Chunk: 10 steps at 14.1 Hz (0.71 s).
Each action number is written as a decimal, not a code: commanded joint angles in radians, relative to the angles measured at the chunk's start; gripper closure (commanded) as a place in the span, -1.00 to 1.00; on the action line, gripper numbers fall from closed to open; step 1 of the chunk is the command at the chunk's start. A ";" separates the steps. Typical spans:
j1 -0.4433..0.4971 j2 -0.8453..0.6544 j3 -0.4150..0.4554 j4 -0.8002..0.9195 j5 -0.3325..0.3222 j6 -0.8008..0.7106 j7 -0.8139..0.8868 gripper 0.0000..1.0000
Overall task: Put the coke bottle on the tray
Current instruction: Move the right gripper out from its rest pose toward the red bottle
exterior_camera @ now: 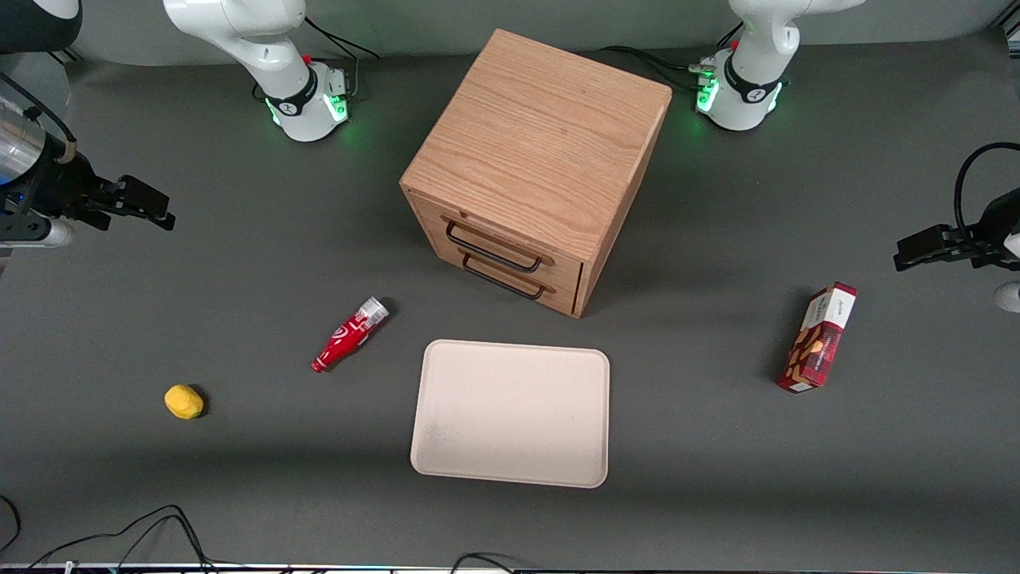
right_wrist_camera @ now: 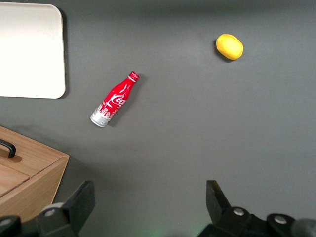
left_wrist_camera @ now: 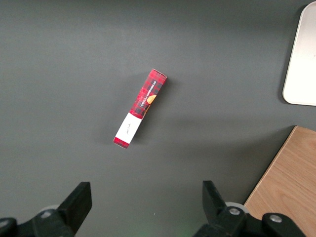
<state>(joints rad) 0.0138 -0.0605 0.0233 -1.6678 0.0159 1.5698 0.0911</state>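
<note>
Place: robot lab bench
Evidence: dark grey matte tabletop, white robot arm bases with green lights, loose black cables

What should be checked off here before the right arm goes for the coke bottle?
1. Bottle reachable: the coke bottle lies on its side on the table, nothing touching it. Ok.
2. Tray free: the tray holds nothing. Ok.
3. End effector ready: the end effector hangs above the table at the working arm's end, well away from the bottle, fingers spread and holding nothing. Ok.
4. Path from bottle to tray: bare table between them; the lemon lies away from that path, and the drawer cabinet stands farther from the front camera than both. Ok.
5. Bottle on tray: not yet. Ok.
</note>
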 commanded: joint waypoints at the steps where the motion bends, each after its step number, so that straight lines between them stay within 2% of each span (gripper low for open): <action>1: 0.000 0.024 0.003 0.039 0.010 -0.027 0.002 -1.00; 6: 0.000 0.031 0.009 0.036 0.010 -0.045 -0.008 -1.00; 10: 0.015 0.080 0.027 0.043 0.015 -0.028 0.146 -1.00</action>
<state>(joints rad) 0.0191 -0.0335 0.0386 -1.6603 0.0160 1.5500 0.1542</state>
